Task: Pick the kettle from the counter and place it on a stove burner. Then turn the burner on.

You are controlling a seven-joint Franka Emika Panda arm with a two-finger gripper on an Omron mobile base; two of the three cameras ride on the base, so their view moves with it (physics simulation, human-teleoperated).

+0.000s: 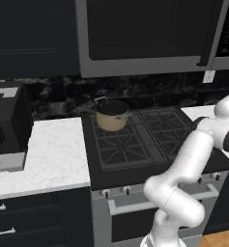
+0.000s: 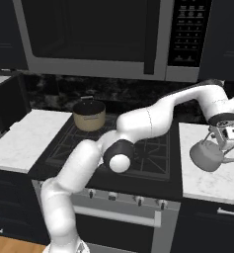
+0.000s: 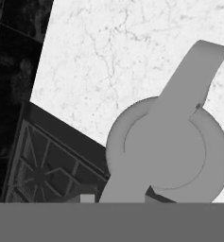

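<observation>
At left, the tan pot [image 2: 89, 115] sat on a rear stove burner [image 2: 84, 141]; the grates nearer me were bare. To the right, the kettle [image 2: 206, 155] hung from my gripper just above the white bench [image 2: 207, 183] beside the cooktop, apparently tilted, its arched handle [image 3: 191, 78] rising toward me. My gripper [image 2: 226, 143] hung at that handle, my jaws pinching it. I judged the kettle rigid, light and smooth-sided, so the handle was the sound hold.

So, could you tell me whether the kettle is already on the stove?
No, the kettle is over the white counter, right of the cooktop.
</observation>
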